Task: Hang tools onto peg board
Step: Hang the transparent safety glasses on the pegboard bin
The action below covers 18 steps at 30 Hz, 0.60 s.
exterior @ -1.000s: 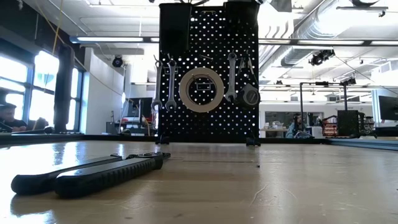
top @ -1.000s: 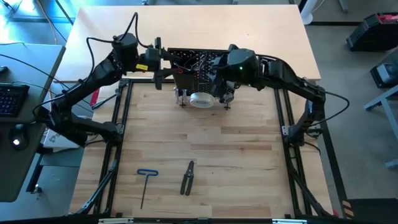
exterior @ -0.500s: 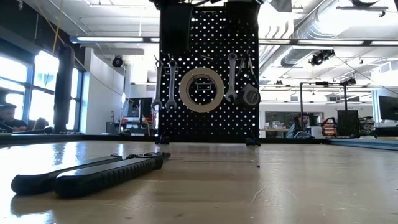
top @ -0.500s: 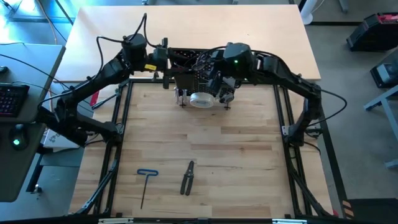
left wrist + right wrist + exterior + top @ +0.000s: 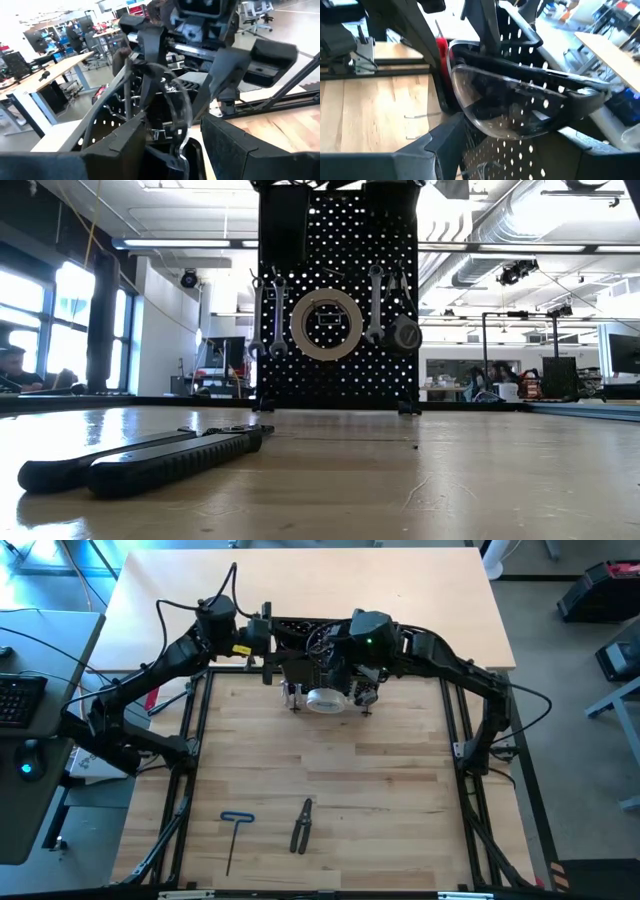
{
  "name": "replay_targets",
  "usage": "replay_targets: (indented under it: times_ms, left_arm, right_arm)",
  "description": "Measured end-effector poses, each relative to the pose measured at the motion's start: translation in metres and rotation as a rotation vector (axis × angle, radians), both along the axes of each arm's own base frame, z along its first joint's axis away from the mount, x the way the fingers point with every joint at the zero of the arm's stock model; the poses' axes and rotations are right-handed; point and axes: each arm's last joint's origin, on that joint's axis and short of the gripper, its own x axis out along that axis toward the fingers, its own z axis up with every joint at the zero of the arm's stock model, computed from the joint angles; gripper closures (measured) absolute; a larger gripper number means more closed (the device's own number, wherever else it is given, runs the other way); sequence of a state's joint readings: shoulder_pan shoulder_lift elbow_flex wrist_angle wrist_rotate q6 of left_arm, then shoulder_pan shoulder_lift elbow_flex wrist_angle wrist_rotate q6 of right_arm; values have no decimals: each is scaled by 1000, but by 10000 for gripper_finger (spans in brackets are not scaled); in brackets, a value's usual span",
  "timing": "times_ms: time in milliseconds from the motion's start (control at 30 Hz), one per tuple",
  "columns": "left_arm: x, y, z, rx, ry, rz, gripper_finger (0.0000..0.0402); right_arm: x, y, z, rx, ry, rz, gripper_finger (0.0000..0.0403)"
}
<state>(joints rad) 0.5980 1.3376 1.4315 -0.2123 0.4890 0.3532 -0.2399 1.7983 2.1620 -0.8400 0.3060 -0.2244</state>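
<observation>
Right gripper (image 5: 485, 150) pinches the safety glasses (image 5: 520, 107), long axis along the peg board (image 5: 335, 295) top; left gripper's (image 5: 262, 640) jaws unclear.

Wood bench (image 5: 380, 780): peg board (image 5: 300, 640) standing at 12 o'clock, hex key (image 5: 234, 835) and pliers (image 5: 301, 825) lying around 6–7.

I'm seeing my right tool (image 5: 345, 665) drawing further in over the peg board (image 5: 336, 300), the left tool (image 5: 265, 640) holding still at its upper corner, and the board nudging slightly sideways.
</observation>
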Motion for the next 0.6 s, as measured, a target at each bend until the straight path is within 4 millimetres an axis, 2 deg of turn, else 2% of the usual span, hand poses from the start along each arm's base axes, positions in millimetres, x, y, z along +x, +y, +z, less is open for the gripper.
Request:
replay_targets:
  times_ms: [467, 600]
  left_arm:
    - [1, -1, 0, -2, 0, 1, 222]
    - [1, 0, 0, 0, 0, 17, 222]
  right_arm:
    - [6, 9, 10, -62, -81, 45, 187]
    - [6, 10, 11, -80, -82, 54, 211]
